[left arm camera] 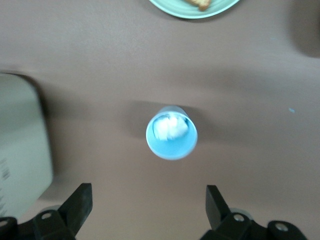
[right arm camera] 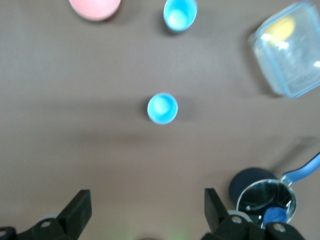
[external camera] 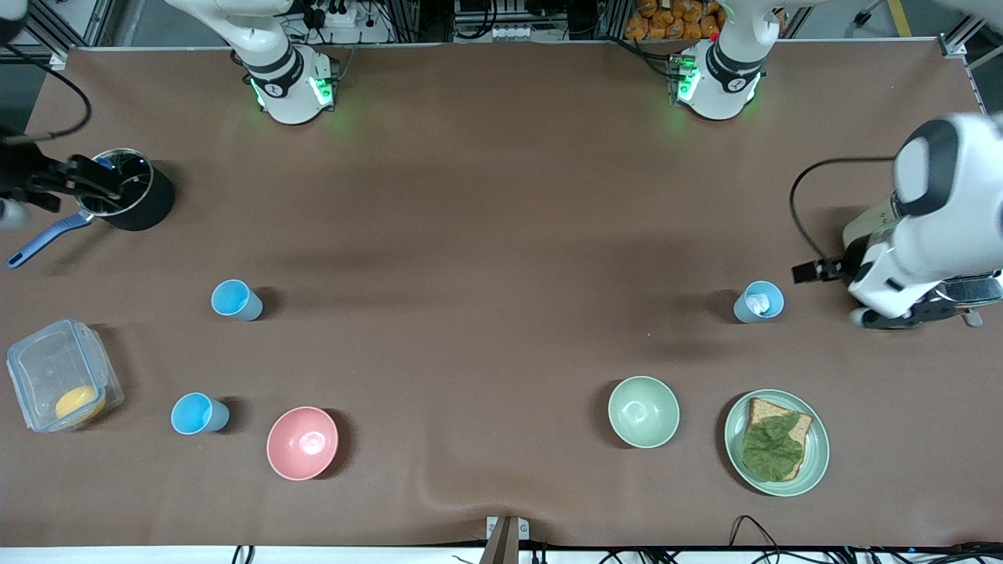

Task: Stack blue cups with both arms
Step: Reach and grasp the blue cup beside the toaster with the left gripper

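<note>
Toward the left arm's end of the table, the left gripper (left arm camera: 145, 210) is being held with fingers spread wide, just beside a blue cup with something white inside (external camera: 758, 302). At the right arm's end, the right gripper (right arm camera: 145, 212) is being held open over a dark saucepan (external camera: 129, 196). Two more blue cups are standing upright there: one (external camera: 235, 300) mid-table, another (external camera: 198, 413) nearer the front camera, beside a pink bowl (external camera: 302, 442).

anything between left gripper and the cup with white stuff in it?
Nothing: left wrist view shows bare brown tablecloth between the open left gripper and that blue cup. Front view agrees.
</note>
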`<state>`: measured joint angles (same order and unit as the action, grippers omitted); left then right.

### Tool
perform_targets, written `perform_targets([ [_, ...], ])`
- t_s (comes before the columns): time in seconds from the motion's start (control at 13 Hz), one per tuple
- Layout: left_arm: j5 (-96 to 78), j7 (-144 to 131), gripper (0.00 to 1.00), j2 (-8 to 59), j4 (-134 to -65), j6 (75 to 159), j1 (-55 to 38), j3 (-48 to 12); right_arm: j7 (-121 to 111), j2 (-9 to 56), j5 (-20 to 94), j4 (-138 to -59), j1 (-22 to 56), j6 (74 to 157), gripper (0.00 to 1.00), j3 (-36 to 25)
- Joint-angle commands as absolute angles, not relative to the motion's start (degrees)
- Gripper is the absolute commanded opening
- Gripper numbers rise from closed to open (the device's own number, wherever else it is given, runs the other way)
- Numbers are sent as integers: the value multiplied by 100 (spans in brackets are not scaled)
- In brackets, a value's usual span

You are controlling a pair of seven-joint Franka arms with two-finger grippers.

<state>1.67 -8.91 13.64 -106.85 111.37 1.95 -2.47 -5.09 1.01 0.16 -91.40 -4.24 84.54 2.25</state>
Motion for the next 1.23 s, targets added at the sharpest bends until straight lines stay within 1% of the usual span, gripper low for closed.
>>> perform_targets([
  [0.0,193,-739,100,1343,-11469,12117,298,-272,-554,700,-34,-9080,-212,8175,100,229],
  [0.15,185,-563,100,1729,-11557,12619,483,-290,-563,738,-35,-9061,-193,7919,100,229],
  [0.31,185,-563,100,1933,-11610,12787,475,-299,-571,799,-26,-9070,-289,7788,100,220],
  [0.38,185,-563,97,2029,-11610,12866,475,-308,-554,826,-18,-9070,-421,7761,100,202],
  [0.54,185,-554,85,2205,-11645,13060,483,-308,-580,1036,35,-9053,-649,7769,100,202],
  [0.62,185,-554,65,2241,-11698,13156,483,-308,-589,1089,18,-9061,-755,7804,100,202],
  [0.69,185,-545,33,2241,-11716,13192,475,-308,-685,1220,52,-9062,-904,7839,100,202],
  [0.77,185,-475,7,2241,-11716,13192,475,-308,-868,1326,53,-9079,-1001,7927,100,202],
  [0.85,185,-388,0,2241,-11716,13192,475,-316,-1009,1466,53,-9123,-1037,8093,100,202],
  [1.0,97,-352,0,2206,-11690,13192,440,-360,-1352,1582,70,-9490,-1204,8768,100,211],
  [1.15,27,-421,0,2014,-11707,13062,475,-841,-1389,1608,70,-10095,-1178,9602,100,202],
])
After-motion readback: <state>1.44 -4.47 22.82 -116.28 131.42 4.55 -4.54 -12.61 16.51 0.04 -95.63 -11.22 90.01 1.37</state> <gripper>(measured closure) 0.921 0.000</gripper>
